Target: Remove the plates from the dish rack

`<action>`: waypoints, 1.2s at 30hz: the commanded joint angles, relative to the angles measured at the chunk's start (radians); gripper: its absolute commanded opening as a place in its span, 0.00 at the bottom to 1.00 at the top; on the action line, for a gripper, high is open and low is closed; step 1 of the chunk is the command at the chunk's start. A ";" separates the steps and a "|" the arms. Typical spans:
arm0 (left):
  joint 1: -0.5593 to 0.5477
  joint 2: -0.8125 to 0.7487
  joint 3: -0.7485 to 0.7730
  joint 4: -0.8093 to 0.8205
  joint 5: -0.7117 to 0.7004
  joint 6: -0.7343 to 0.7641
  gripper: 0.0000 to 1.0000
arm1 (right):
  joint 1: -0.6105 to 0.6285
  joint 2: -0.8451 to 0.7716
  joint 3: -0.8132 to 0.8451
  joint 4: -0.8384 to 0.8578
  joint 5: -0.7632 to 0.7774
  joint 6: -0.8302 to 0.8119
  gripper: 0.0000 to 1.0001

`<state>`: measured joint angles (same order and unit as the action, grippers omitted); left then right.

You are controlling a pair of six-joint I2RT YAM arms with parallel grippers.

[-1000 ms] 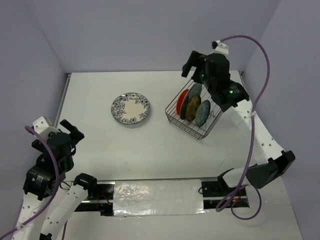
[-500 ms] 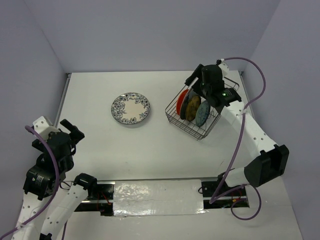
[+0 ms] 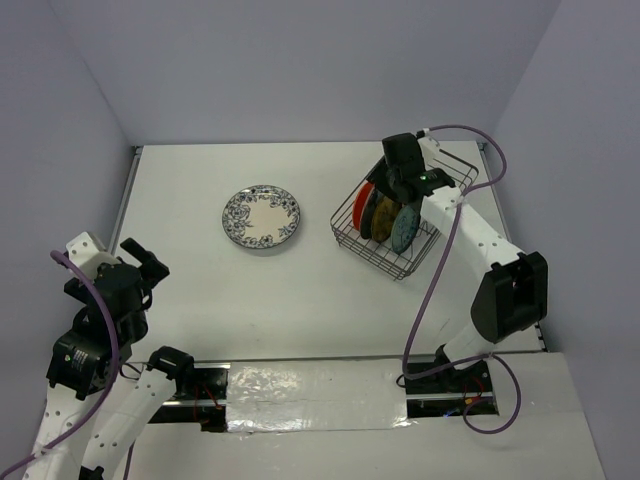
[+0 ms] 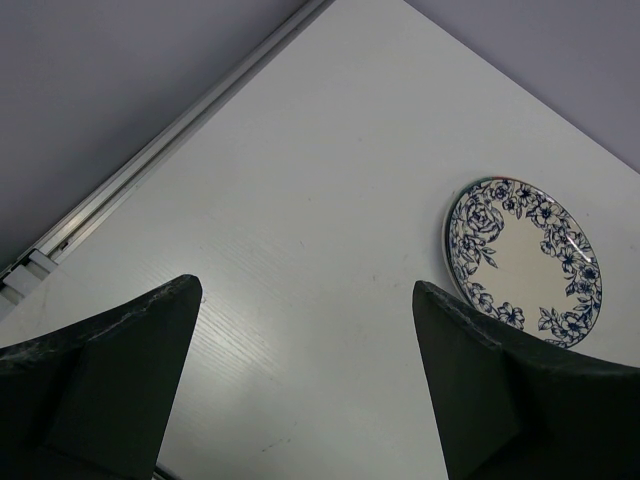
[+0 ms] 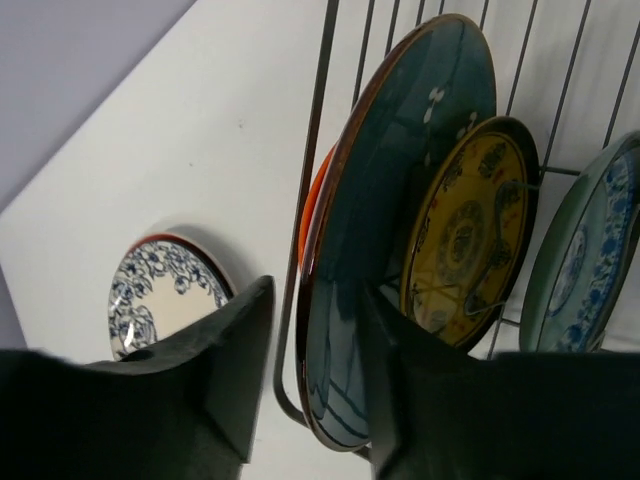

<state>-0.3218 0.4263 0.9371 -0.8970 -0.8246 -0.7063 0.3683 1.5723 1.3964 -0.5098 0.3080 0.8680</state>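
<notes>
Right fingers (image 3: pixel 393 190) are down inside the rack (image 3: pixel 365 252), at the upper rim of the teal plate (image 5: pixel 395 180). In the wrist view we see them spread, one finger (image 5: pixel 235 370) on each side of that rim. A rack wire and a strip of bench (image 3: pixel 300 300) show between the outer finger and the plate edge, so they are not pinching it. The other finger overlaps the plate's face; we cannot tell whether it touches.

Four plates stand on edge in the rack, close together:
- red plate (image 5: pixel 312 215): only a sliver shows, just behind the teal plate on the outer finger's side.
- teal plate: between the fingers.
- yellow-brown plate (image 5: pixel 465 235): just beyond the inner finger.
- green plate (image 5: pixel 590 260): next past it, blue pattern on its face.

Blue plate (image 3: pixel 261 216) lies flat on the bench, well outside the rack, past the outer right finger.

Left fingers (image 3: pixel 147 262) are held above the bench, wide apart, with nothing between them. The blue plate lies ahead of them, off the tip of one finger, well apart.
</notes>
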 commanded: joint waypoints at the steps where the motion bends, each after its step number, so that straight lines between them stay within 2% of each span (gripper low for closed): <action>1: 0.004 -0.008 0.012 0.035 -0.002 0.019 1.00 | -0.003 0.000 0.018 0.007 0.034 0.017 0.43; 3: 0.004 -0.011 0.011 0.038 -0.001 0.021 1.00 | -0.003 -0.001 0.012 0.010 0.029 0.019 0.33; 5: 0.004 -0.009 0.012 0.038 -0.001 0.022 1.00 | -0.005 -0.012 -0.005 0.030 0.026 0.022 0.32; 11: 0.004 -0.009 0.012 0.036 -0.002 0.019 0.99 | -0.005 -0.066 -0.048 0.040 0.026 0.031 0.15; 17: 0.004 -0.012 0.012 0.033 -0.004 0.018 0.99 | -0.003 -0.104 -0.079 0.059 0.022 0.040 0.06; 18: 0.004 -0.012 0.012 0.033 -0.004 0.018 0.99 | -0.005 -0.106 -0.080 0.060 0.019 0.045 0.00; 28: 0.004 -0.008 0.012 0.035 -0.002 0.019 0.99 | -0.009 -0.136 -0.096 0.123 -0.030 0.063 0.00; 36: 0.004 -0.006 0.012 0.035 -0.001 0.021 0.99 | -0.017 -0.149 -0.004 0.094 -0.053 0.063 0.00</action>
<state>-0.3218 0.4252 0.9371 -0.8970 -0.8242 -0.7063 0.3531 1.4948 1.3094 -0.4664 0.2836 0.9005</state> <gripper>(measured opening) 0.994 0.150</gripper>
